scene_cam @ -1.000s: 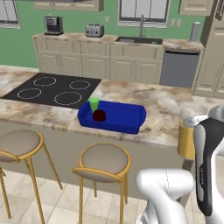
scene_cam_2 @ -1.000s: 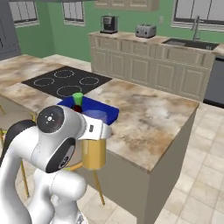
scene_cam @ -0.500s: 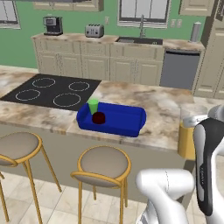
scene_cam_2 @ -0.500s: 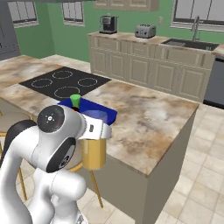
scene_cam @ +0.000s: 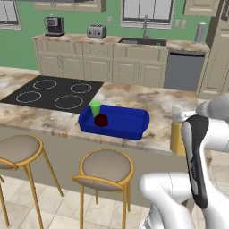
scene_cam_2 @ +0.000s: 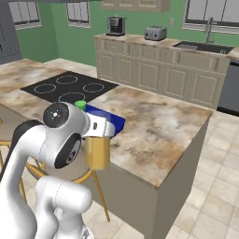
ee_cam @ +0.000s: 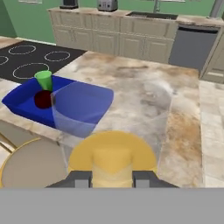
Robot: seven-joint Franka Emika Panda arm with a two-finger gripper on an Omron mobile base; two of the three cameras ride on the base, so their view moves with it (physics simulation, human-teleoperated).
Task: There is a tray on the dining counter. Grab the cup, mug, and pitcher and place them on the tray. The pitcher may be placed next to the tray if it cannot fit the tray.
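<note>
On the counter (scene_cam: 49,118), at the left, the black cooktop (scene_cam: 51,91) is lying; just to its right the blue tray (scene_cam: 115,121) is sitting near the front edge, with the green cup (scene_cam: 95,108) and the dark red mug (scene_cam: 101,120) already being carried in its left end. Further right, off the counter's front edge, the yellow pitcher (scene_cam_2: 97,152) is being held up in the air beside the arm, so 1 of 3 items is judged left to place.

The free tray floor to the right of the mug looks roomy, and 2 stools (scene_cam: 103,167) are standing under the approach. A low pass is judged likely to catch the counter edge or tray rim, and a set-down too far left could be knocking the mug or cup over; the pitcher's height could be tipping it.

The claw (ee_cam: 112,178) is being kept narrowly closed on the pitcher, its fingertips (ee_cam: 81,179) pressing it at either side in the hand view.
</note>
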